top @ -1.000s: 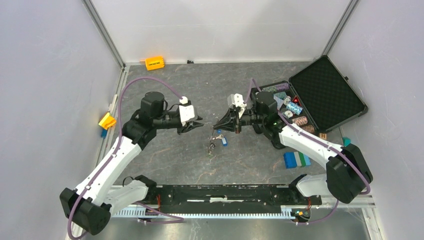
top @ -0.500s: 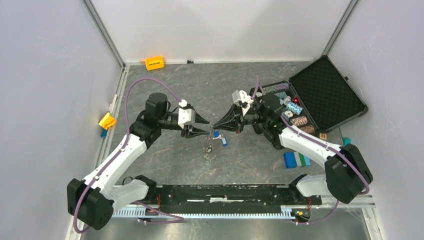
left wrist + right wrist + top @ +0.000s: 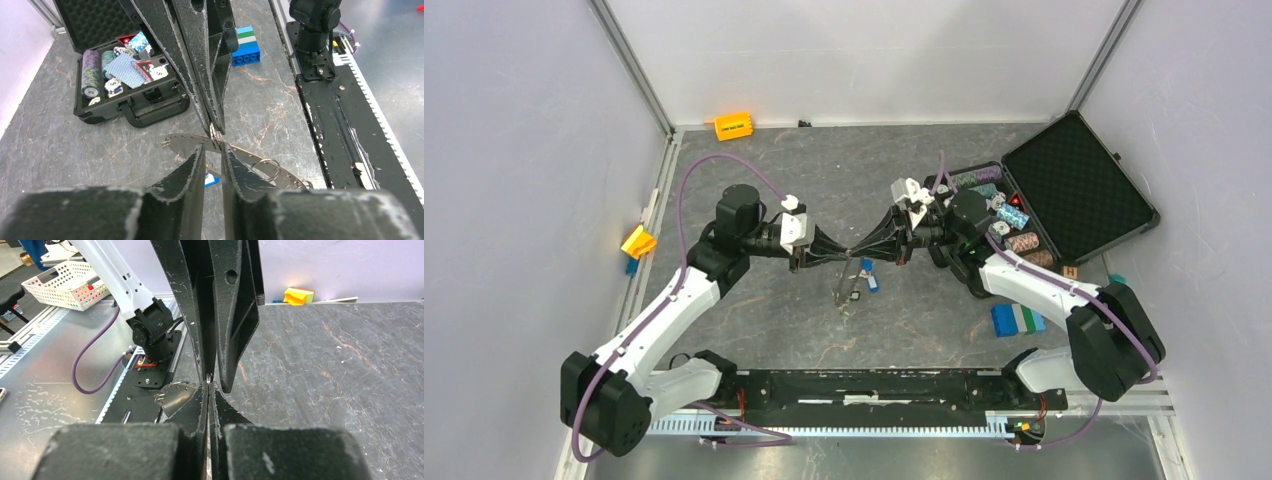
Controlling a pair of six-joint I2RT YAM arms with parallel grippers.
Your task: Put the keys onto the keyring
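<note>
The surface [image 3: 754,190] is dark grey, marbled with pale and rusty veins. The left fingers [image 3: 192,167] and right fingers [image 3: 192,410] are black, the arm links [image 3: 649,320] white and the cables [image 3: 714,160] purple. The keyring [image 3: 182,142] is silvery-grey and the key tags [image 3: 870,283] blue. The open case [image 3: 1079,185] at the right edge is black, holding striped chips [image 3: 1024,242] and a blue cross-hatched card deck [image 3: 125,69]. The brick block [image 3: 1017,319] is blue, green and white. An orange block [image 3: 733,126] sits at the far edge and a yellow block [image 3: 638,241] at the left edge.
</note>
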